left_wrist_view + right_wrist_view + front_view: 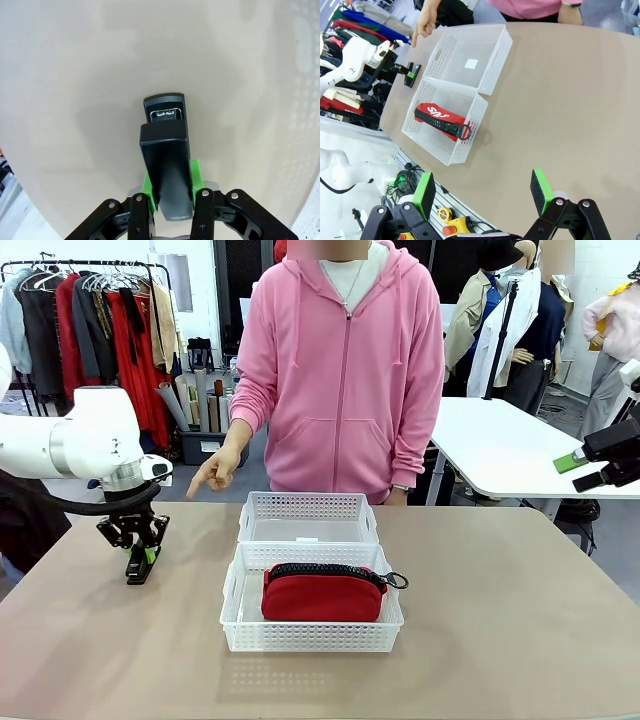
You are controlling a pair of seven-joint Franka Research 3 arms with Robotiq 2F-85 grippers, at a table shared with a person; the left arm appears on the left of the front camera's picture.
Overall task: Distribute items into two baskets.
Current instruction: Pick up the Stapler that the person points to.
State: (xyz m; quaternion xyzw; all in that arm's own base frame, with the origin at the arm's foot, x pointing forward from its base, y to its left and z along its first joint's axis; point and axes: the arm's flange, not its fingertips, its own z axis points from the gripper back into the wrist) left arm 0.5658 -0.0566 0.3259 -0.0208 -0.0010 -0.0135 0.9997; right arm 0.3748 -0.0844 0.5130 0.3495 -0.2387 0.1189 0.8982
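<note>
The small black stapler (167, 160) stands on the tan table, with my left gripper (170, 192) shut on its sides, green pads (196, 172) pressed against it. From the front, that gripper (140, 558) and stapler (136, 568) are left of the baskets. The red pouch (322, 596) with its black zipper lies in the near white basket (310, 637). Behind it, the far basket (308, 502) holds nothing. My right gripper (482, 192) hangs open high over the table's right side, with the pouch (440, 117) and both baskets (472, 132) lower down, well off to its left.
A person in a pink hoodie stands at the far edge, one hand (212, 472) pointing down toward the table's left part. Bare tabletop lies on both sides of the baskets. A white table (500, 450) stands behind on the right.
</note>
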